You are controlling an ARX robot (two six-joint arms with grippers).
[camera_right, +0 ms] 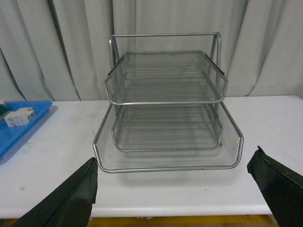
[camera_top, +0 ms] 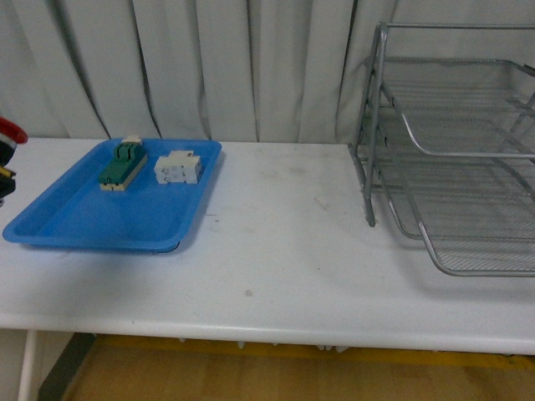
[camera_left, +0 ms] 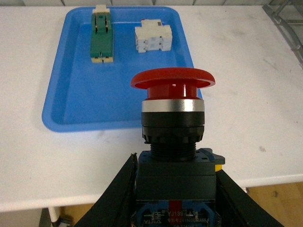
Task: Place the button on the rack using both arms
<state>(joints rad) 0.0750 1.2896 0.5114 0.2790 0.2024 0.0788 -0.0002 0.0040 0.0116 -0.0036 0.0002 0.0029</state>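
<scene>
Pinching the button (camera_left: 173,123) by its dark blocky body, with the left gripper (camera_left: 175,201) closed onto both sides and black fingers (camera_left: 116,194) flanking it. Points the red mushroom cap away from the wrist, above a silver collar and a black ribbed neck, with a yellow bit at one corner of the body and a blue strip low between the fingers. Shows in the front view only as a sliver of red cap (camera_top: 8,132) at the left edge, just left of the blue tray (camera_top: 84,221) and well apart from the rack (camera_top: 451,150). Puts the rack at the right end of the white table (camera_top: 284,251), upright, with two wire-mesh shelves in a tubular silver frame and the open fronts facing the near side. Spreads the right gripper (camera_right: 175,189) wide, gripping nothing, with the rack's lowest shelf framed between its own fingers (camera_right: 71,198) in the right wrist view. Holds two parts at the far end of the blue tray: a green switch block (camera_top: 123,164) on the left and a white terminal block (camera_top: 177,167) to its right, near each other but not touching. Hangs a pale pleated curtain (camera_top: 209,67) behind the table's far edge.
</scene>
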